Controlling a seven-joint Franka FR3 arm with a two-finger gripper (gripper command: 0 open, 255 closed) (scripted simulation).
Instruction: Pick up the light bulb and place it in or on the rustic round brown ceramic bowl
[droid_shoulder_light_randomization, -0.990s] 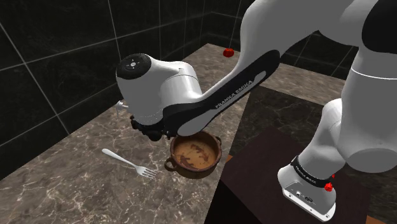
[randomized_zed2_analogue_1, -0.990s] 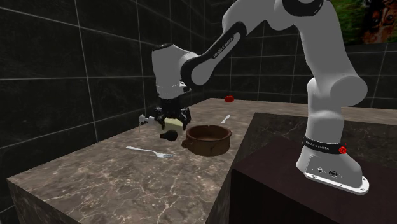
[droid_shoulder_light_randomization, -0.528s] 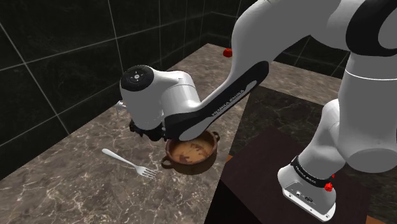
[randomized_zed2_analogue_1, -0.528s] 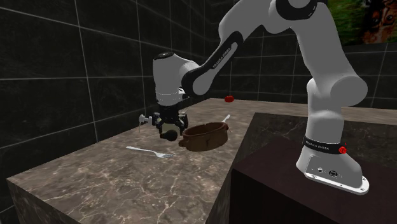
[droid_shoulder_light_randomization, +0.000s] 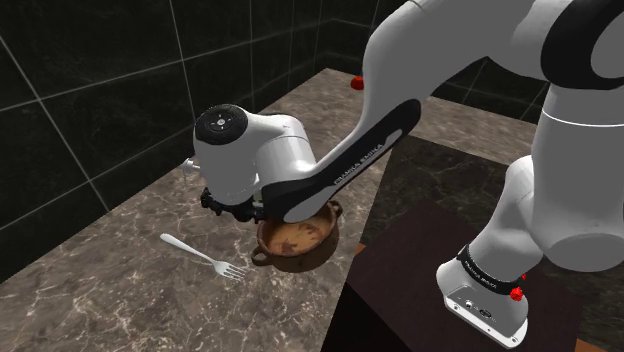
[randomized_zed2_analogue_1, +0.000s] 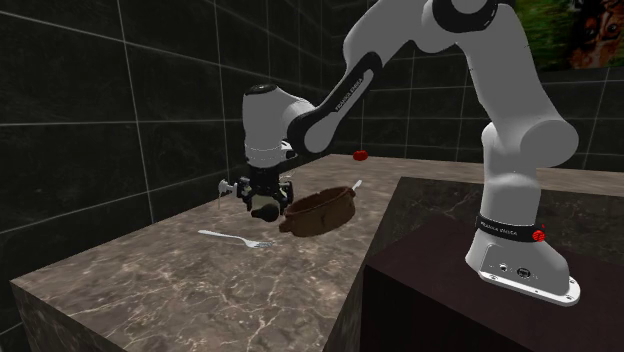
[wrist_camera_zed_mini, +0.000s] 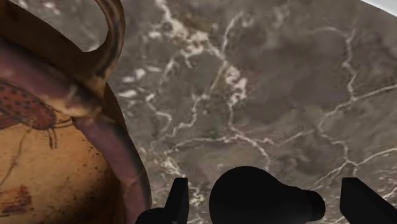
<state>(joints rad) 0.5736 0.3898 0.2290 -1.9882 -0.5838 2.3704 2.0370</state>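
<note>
Brown-veined marble counter (droid_shoulder_light_randomization: 120, 290) bears a tilted round brown ceramic bowl (randomized_zed2_analogue_1: 318, 210); the black gripper (wrist_camera_zed_mini: 265, 191) straddles a black light bulb (randomized_zed2_analogue_1: 265, 212), fingers apart, not touching it.

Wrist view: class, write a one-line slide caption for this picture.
Open gripper straddles the dark light bulb without touching it, brown bowl close beside, marble counter beyond.

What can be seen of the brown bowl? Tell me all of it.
The bowl is round and brown, paler and dark-blotched inside, with loop handles at its rim; it looks like glazed ceramic. It sits tilted on the marble counter, the side away from the tool raised. The tool hangs beside one handle.
</note>
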